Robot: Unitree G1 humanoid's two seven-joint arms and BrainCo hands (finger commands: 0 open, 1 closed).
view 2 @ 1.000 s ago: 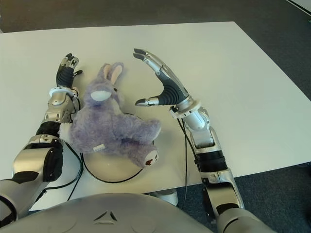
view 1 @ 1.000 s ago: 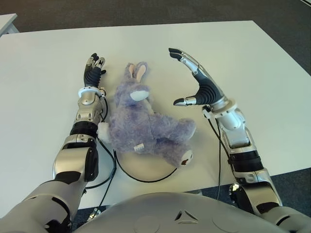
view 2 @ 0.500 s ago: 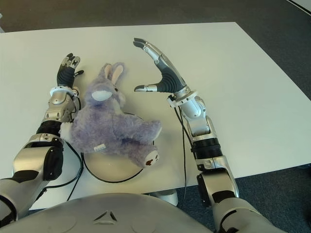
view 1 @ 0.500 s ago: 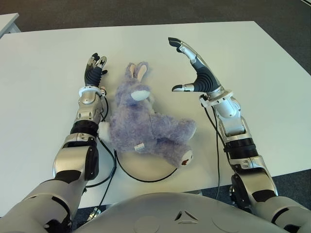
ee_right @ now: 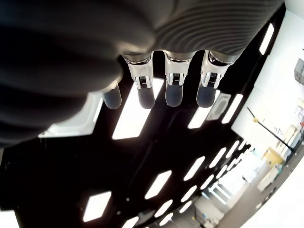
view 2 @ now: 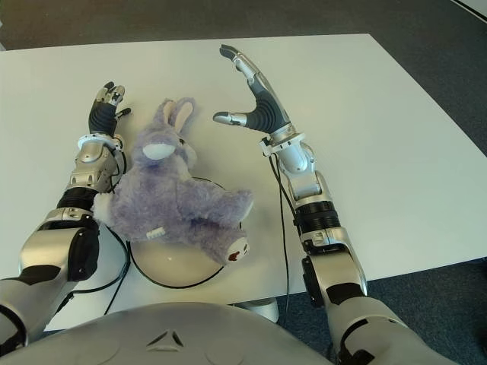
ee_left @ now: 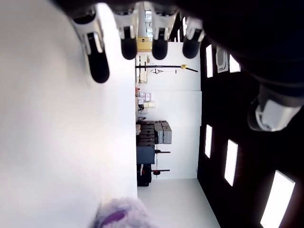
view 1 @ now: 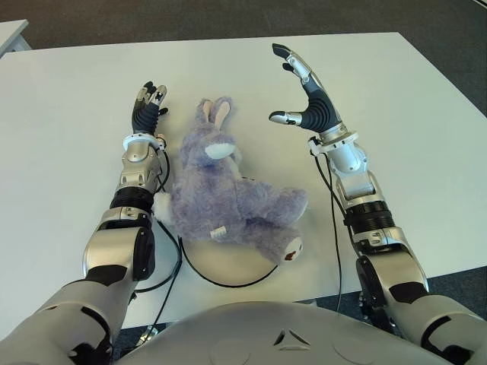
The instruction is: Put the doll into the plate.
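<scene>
Right hand (view 1: 304, 99) is raised with fingers spread and empty beside the purple plush rabbit doll (view 1: 228, 198), which sprawls across the round white plate (view 1: 224, 262) near the table's (view 1: 426, 129) front edge, left hand (view 1: 147, 110) extended, empty, on its other side.

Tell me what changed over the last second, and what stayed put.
The right robot hand, open and holding nothing, rose and swung farther out over the table, away from the doll. Nothing was grasped or released. The doll stayed lying across the plate, and the left robot hand stayed beside it, on its left.
</scene>
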